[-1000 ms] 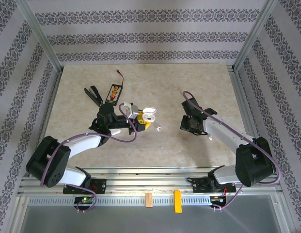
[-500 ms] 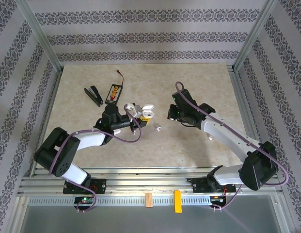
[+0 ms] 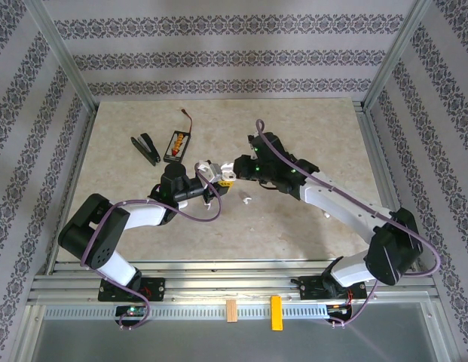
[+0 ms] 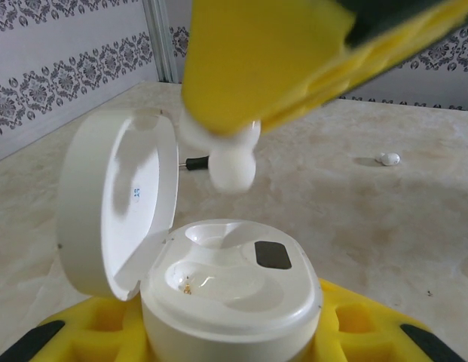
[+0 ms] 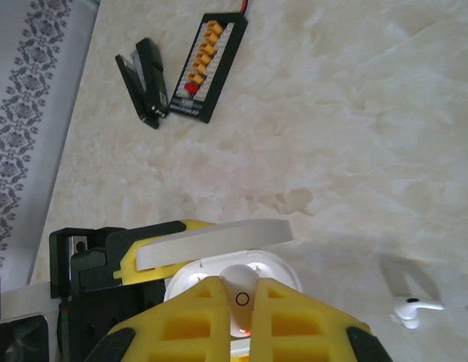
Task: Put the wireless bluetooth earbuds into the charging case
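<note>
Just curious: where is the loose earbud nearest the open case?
From above, that earbud lies on the table near the middle, just right of the open case and nearer the arms' bases.

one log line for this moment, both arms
left gripper: shut on charging case, lid open | right gripper: shut on earbud, above open case | second earbud: loose on table | insertion: not yet done

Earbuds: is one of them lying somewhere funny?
Yes. A loose earbud lies by itself on the table, apart from the open charging case where it belongs. The second earbud hangs right above the case.
</note>
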